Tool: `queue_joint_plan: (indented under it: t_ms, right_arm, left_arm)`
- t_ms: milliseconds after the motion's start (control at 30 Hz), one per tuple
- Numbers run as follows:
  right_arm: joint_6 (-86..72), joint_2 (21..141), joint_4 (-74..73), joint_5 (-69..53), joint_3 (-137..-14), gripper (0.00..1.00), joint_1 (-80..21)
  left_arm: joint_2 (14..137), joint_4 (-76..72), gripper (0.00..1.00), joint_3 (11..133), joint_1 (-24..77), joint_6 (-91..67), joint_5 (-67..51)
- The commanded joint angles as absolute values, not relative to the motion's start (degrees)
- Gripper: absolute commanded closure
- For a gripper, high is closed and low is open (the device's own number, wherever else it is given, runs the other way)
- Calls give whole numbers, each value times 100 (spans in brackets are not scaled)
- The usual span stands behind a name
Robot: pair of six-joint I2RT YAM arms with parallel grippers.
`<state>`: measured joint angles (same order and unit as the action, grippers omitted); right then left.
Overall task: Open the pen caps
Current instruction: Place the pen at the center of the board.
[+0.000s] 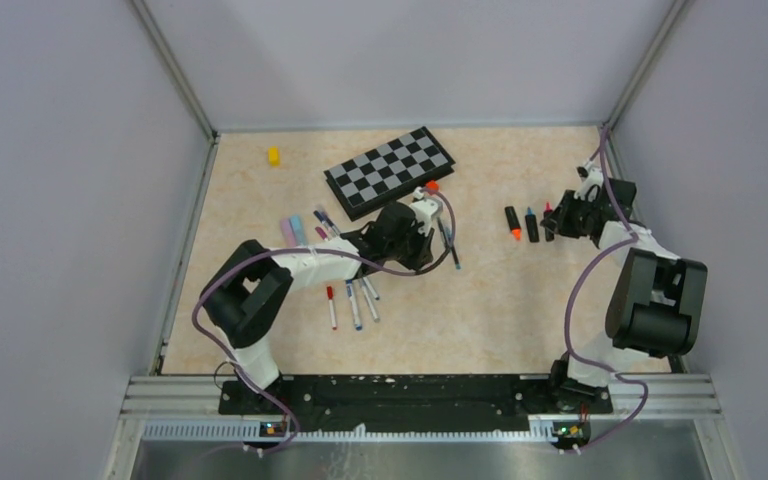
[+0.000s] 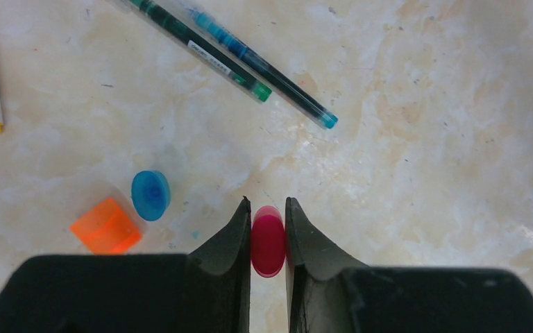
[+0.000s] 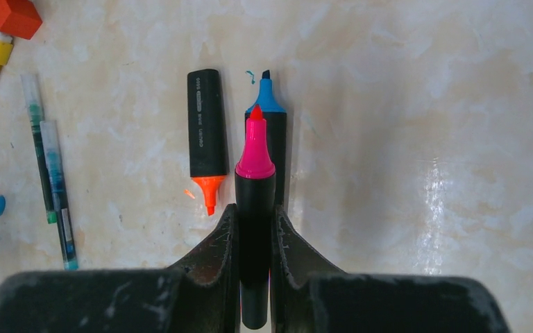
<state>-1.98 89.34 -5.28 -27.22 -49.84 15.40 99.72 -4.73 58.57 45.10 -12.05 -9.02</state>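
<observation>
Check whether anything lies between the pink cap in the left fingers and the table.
Nothing visible does. The left gripper pinches the pink cap over bare table. The blue cap and orange cap lie apart to its left in the wrist view; the green pen and teal pen lie farther ahead.

The top view looks down from above and behind the arms [image 1: 260, 290], taking in the whole table [image 1: 520, 320]. Each wrist view looks down at a slant from close above it, jaws at the bottom edge. All three share two thin pens [image 1: 450, 247] [image 2: 201, 50] [image 3: 59, 194].
</observation>
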Motion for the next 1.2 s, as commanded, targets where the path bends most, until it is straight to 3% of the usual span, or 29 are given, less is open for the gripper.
queue_joint_plan:
  t_ms: [0,500,1167]
  right_arm:
    - [-323,9129,-376,-2799,-5119,100,1649]
    - [-409,9646,-536,-2797,-5350,94,1696]
    - [-344,10093,-847,-2681,-5766,72,1696]
  left_arm:
    - [10259,-180,98,6320,4529,-863,-510]
    - [10888,111,90,6887,4535,-654,-365]
    - [10644,136,67,6871,4655,-653,-199]
